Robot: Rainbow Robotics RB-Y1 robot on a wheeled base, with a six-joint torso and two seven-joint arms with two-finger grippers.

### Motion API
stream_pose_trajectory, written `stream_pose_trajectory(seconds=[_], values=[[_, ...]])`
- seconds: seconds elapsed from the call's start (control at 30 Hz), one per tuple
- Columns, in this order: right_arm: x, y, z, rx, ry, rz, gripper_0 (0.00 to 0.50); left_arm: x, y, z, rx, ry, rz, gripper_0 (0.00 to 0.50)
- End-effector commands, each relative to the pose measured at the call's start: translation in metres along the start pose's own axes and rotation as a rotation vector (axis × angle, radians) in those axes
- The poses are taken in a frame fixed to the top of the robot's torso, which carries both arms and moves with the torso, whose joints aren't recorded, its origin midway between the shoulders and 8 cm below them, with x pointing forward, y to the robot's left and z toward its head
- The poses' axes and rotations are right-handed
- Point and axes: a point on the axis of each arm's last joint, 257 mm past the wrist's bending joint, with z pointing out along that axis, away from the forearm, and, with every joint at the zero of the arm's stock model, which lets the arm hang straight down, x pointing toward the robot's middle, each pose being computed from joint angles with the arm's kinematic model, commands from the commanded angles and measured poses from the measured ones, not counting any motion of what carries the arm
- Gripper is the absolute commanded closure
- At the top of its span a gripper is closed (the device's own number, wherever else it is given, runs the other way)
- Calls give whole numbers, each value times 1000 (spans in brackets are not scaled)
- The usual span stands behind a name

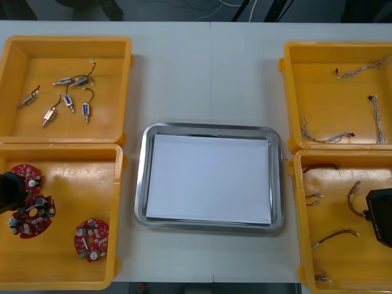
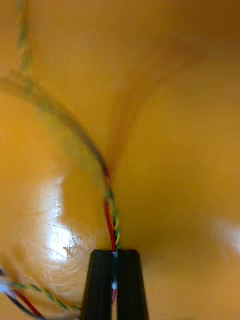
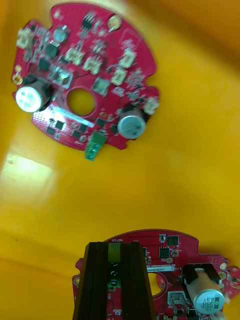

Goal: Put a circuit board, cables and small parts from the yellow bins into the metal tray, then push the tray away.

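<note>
Red and yellow cable [image 2: 111, 220] pinched between the closed fingers of right gripper [image 2: 115, 251], in near-right yellow bin [image 1: 340, 205]. Round red circuit board [image 3: 170, 250] clamped at its edge by left gripper [image 3: 114, 245], in near-left yellow bin [image 1: 67, 177]; three boards there. Metal tray [image 1: 142, 177] between bins, white inside.

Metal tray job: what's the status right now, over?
Left end effector shut on circuit board. Right end effector shut on red and yellow cable. Metal tray white inside, nothing loaded. Nothing in the way.
</note>
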Motion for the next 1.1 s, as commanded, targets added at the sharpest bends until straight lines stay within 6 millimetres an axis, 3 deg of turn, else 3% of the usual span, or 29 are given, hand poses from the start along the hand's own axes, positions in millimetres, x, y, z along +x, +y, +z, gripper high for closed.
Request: stream_pose_trajectory(seconds=[0.03,0.3,0.7,0.87,1.1], values=[[7,-9,3,11,9,22,500,-27,-18,-38,7,-57,165,500],[-19,2,-31,1,-44,-4,500,-24,-45,-64,-7,-19,271,500],[-43,6,-96,45,-118,-102,500,-27,-99,-70,15,-29,399,500],[-45,14,-122,43,-107,-154,500,-25,-121,-72,14,-32,454,500],[-34,24,-153,35,-96,-305,500,-17,-153,-72,24,-35,532,500]])
